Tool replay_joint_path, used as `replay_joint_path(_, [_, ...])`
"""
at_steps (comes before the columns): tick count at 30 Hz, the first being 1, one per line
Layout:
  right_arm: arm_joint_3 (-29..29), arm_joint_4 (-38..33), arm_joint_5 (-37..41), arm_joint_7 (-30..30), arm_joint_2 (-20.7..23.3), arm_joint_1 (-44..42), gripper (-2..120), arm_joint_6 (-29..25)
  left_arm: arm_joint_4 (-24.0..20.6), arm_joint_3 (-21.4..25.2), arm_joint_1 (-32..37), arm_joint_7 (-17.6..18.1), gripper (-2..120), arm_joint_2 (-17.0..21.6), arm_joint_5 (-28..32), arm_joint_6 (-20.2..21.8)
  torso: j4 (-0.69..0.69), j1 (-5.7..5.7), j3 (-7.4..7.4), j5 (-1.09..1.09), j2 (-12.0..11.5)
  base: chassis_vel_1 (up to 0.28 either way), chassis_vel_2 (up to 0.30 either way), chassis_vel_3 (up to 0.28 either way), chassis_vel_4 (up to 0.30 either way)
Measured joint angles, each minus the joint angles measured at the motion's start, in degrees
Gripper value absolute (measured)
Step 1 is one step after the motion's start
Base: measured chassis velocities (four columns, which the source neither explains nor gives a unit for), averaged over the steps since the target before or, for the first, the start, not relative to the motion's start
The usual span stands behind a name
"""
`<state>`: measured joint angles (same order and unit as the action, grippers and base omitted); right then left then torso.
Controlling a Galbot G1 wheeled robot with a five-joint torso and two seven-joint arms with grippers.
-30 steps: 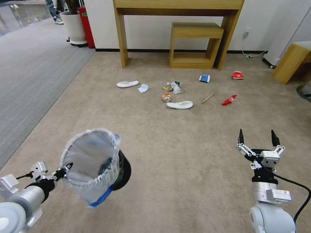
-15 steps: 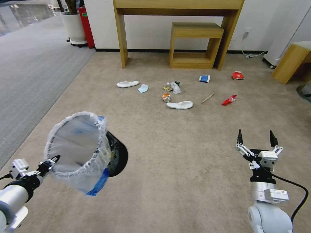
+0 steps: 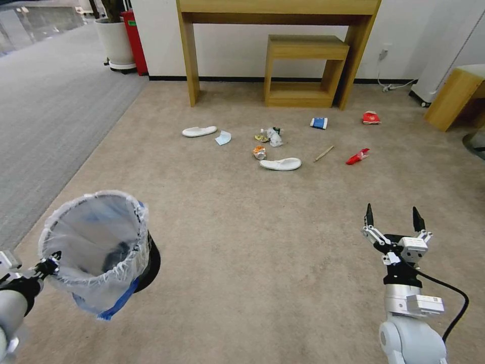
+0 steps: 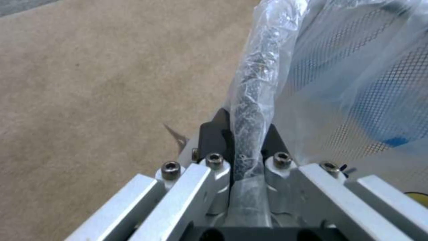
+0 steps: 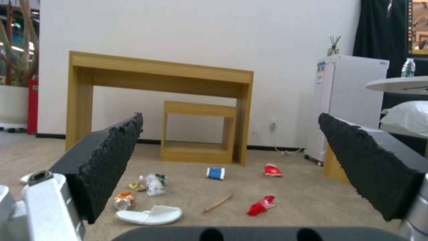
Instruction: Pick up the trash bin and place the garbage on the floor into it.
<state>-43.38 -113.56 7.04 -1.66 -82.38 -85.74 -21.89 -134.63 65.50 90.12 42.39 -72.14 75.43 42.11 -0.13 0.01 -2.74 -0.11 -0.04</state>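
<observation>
While the left gripper (image 3: 48, 265) pinches the bagged rim of the trash bin (image 3: 98, 250) low on the robot's left, the bin hangs tilted above the floor (image 3: 262, 242), its mouth turned toward the robot and its black base pointing away. In the left wrist view the fingers (image 4: 214, 140) are clamped tight on the crinkled plastic rim (image 4: 252, 100), with the black mesh wall showing through the bag beside them. One strip of blue bag trails from the lower edge of the bin. The right gripper (image 3: 393, 221) is held over bare carpet low on the robot's right, its two black fingers spread wide with nothing between them; the right wrist view looks out between those pads (image 5: 111, 157) toward the litter. The garbage lies well ahead of both arms, scattered on the tan carpet in front of one tall wooden table (image 3: 278, 20) and one small wooden stool (image 3: 305, 68) under it. Counted there: two white slippers, one on the left (image 3: 199, 131) and one nearer the middle (image 3: 281, 164); one light blue mask (image 3: 223, 137) just beside the left slipper; one crushed can (image 3: 259, 152) close to the middle slipper; one clear bottle (image 3: 274, 136) with a yellow wrapper (image 3: 261, 137) touching it; one wooden stick (image 3: 323, 153); one blue paper cup (image 3: 319, 123); one red paper cup (image 3: 371, 118); and one red wrapper (image 3: 357, 156).
</observation>
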Motion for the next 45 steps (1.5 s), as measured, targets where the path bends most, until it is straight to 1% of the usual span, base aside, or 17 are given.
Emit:
replay_joint_path(5, [0.0,0.0,-0.1,0.0,0.0,0.0,100,0.0,0.0,-0.8,0.4,0.8,3,-0.3,-1.2,0.0,0.0,0.0,0.0,0.0,0.0,0.0,0.0,0.0,0.0])
replay_joint_path(6, [0.0,0.1,-0.3,0.0,-0.1,0.2,100,0.0,0.1,-1.3,0.8,1.1,3,-0.5,-2.7,0.0,0.01,0.0,0.0,-0.01,0.0,0.0,0.0,0.0,0.0])
replay_joint_path(11, [0.6,0.3,-0.9,0.0,-0.4,0.4,100,0.0,0.1,-2.2,1.8,1.1,3,-0.5,-3.8,0.0,0.01,0.0,0.0,0.0,0.0,0.0,0.0,0.0,0.0])
replay_joint_path(24, [-0.1,0.2,-1.0,0.6,-0.3,0.3,100,0.2,-0.3,-2.1,1.7,0.9,3,-0.7,-2.8,0.0,0.01,0.0,0.0,-0.01,0.0,0.0,0.0,0.0,0.0])
replay_joint_path(29, [-0.2,0.3,-1.0,0.6,-0.3,0.2,100,0.1,-1.3,-2.1,1.5,1.0,3,-1.1,-1.1,0.0,0.01,-0.01,0.01,0.0,0.0,-0.006,0.009,0.01,-0.011])
replay_joint_path(32, [0.0,0.4,-1.1,0.6,-0.5,0.3,100,0.1,-1.6,-2.1,1.1,1.0,3,-1.3,-1.1,0.0,0.0,-0.01,0.01,0.0,0.0,-0.119,0.097,0.073,-0.106])
replay_joint_path(45, [0.1,0.3,-1.4,0.6,-0.7,0.3,100,0.1,-0.6,-1.2,1.1,0.7,3,-0.6,-1.4,0.0,0.01,0.0,0.0,0.0,0.0,-0.155,0.154,0.15,-0.162])
